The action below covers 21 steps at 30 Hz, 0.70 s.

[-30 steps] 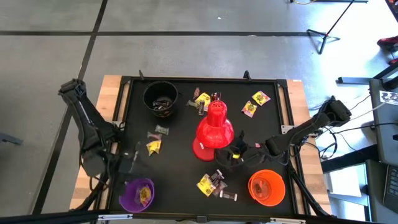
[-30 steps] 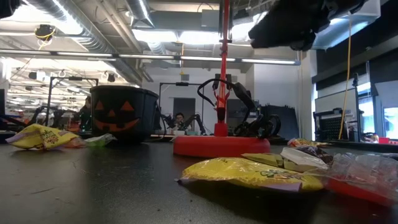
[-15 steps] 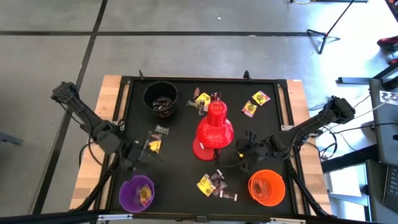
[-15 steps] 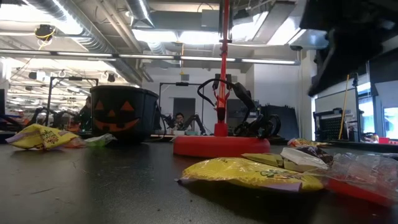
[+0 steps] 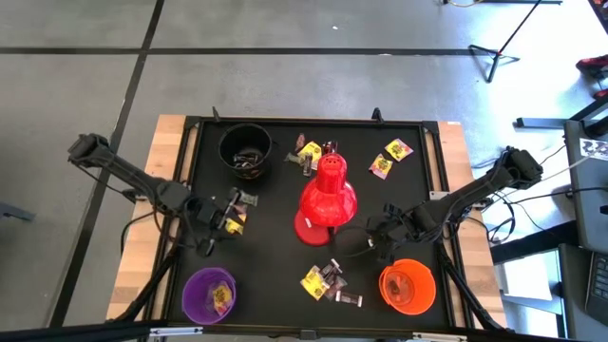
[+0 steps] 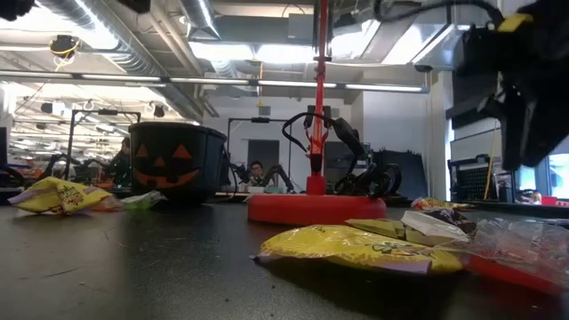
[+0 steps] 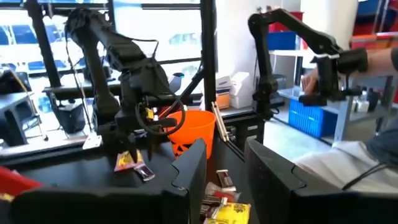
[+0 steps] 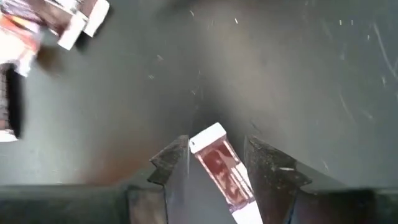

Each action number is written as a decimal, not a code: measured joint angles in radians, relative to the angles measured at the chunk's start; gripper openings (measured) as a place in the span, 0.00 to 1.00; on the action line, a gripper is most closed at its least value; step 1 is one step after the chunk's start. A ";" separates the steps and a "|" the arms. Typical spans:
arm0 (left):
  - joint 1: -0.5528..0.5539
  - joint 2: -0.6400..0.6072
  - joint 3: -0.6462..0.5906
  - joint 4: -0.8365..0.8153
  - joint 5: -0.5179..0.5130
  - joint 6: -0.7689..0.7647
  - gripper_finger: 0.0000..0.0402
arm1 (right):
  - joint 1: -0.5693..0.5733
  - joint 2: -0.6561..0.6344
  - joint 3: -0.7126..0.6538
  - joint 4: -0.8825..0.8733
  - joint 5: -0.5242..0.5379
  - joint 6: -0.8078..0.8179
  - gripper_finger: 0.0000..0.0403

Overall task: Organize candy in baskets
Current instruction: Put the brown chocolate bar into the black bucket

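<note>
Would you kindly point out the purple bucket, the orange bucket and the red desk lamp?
purple bucket [image 5: 193, 294]: high view, on its left rim.
orange bucket [image 5: 428, 285]: high view, on its right rim.
red desk lamp [image 5: 329, 197]: high view, on the middle of its red shade.

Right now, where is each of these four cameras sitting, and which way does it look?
High: overhead, straight down; both arms, red lamp.
Low: table height, looking across; yellow candy up front.
Left wrist: on left arm, past its fingers toward orange bucket.
Right wrist: on right arm, downward; right gripper around a candy.
Shared: high and low both show the black bucket.
</note>
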<state>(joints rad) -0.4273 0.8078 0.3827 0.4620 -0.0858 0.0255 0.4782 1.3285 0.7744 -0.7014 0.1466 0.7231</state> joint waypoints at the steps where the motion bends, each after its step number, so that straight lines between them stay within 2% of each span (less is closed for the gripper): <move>1: 0.003 0.002 -0.011 0.011 -0.002 -0.015 0.25 | 0.000 0.000 -0.014 0.000 -0.004 0.007 0.39; 9: 0.004 0.003 -0.036 0.049 -0.048 -0.076 0.25 | -0.002 -0.004 -0.098 0.082 -0.082 0.049 0.54; 15: 0.004 0.003 -0.036 0.049 -0.061 -0.076 0.25 | -0.001 0.000 -0.106 0.084 -0.008 0.001 0.64; 21: 0.004 0.003 -0.036 0.049 -0.070 -0.077 0.25 | -0.001 0.000 -0.105 0.062 0.031 -0.002 0.63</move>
<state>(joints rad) -0.4229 0.8112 0.3466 0.5110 -0.1559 -0.0513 0.4774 1.3282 0.6692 -0.6390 0.1776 0.7208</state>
